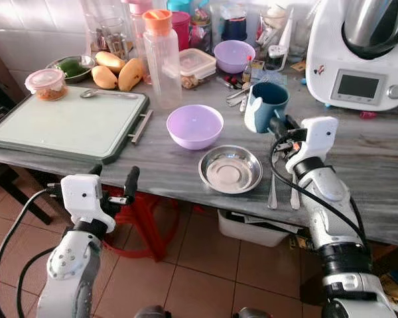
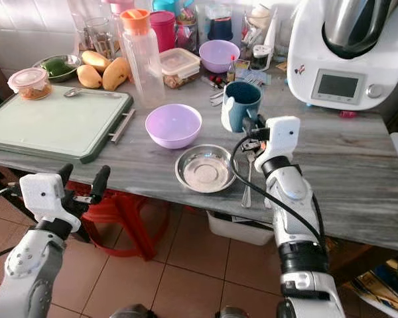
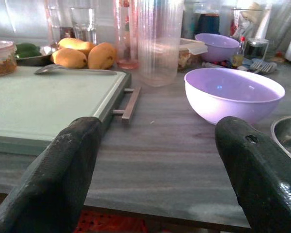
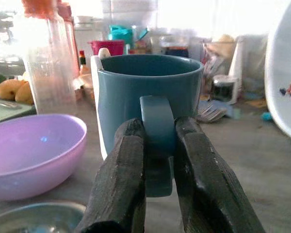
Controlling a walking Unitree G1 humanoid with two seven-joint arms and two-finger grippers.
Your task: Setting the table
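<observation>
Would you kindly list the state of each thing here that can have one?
blue mug: upright, handle clamped by right gripper
left gripper: open, holding nothing, short of the table edge
near purple bowl: upright, empty
steel bowl: upright, empty
clear bottle: upright, orange cap on
food box: lid on

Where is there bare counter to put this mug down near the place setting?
The right gripper holds the blue mug by its handle. Bare marble lies right of the cutlery, in front of the white kitchen machine. A smaller patch sits between the green tray and the steel bowl. The back of the counter is crowded.
</observation>
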